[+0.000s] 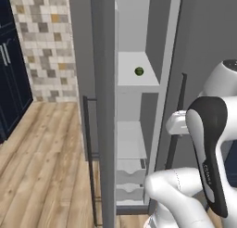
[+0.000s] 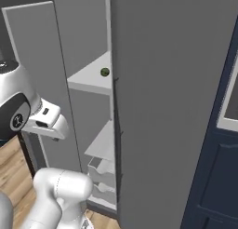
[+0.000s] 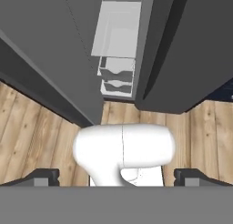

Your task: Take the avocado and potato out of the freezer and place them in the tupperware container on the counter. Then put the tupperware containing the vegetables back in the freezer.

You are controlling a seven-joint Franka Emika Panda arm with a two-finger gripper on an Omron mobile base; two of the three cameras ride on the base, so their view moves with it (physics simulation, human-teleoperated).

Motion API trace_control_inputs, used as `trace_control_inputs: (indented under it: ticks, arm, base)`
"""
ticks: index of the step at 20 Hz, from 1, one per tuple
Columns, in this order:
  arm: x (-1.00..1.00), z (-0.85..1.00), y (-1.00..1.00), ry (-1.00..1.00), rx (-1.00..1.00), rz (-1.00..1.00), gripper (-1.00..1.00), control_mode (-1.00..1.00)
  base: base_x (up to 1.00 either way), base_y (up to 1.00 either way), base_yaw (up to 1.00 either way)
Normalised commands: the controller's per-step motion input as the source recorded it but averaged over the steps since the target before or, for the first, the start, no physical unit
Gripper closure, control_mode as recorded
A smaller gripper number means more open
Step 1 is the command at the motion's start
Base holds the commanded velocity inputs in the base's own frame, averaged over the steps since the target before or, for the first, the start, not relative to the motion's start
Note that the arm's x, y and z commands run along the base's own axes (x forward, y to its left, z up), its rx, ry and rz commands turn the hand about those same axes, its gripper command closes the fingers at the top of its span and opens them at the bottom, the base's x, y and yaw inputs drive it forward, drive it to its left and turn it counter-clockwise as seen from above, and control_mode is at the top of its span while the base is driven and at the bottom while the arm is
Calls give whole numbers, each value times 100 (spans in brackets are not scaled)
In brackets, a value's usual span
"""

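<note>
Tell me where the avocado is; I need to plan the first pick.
The avocado sits on the upper shelf inside the open freezer, toward the front, alone; the right base view shows it there too.

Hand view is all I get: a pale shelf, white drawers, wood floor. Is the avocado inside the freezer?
Observer: Yes. The avocado lies on a higher shelf of the freezer, above the shelf you see.
Operator: Is the arm anywhere near it?
Observer: No. The arm is outside the compartment, with its hand lower than that shelf.
</note>
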Motion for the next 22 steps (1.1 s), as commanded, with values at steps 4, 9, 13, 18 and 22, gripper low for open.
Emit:
trace_control_inputs:
  ticks: [4,9,13,18,22]
  arm:
    - [0,0,0,0,0,0,-100,100]
    - [0,0,0,0,0,0,-100,100]
    - [0,0,0,0,0,0,-100,100]
    - [0,0,0,0,0,0,-100,100]
    - [0,0,0,0,0,0,-100,100]
  base:
    - [-35,-19,4]
    - [-17,-48,2]
    - [2,-38,1]
    - [74,0,0]
    - [88,0,0]
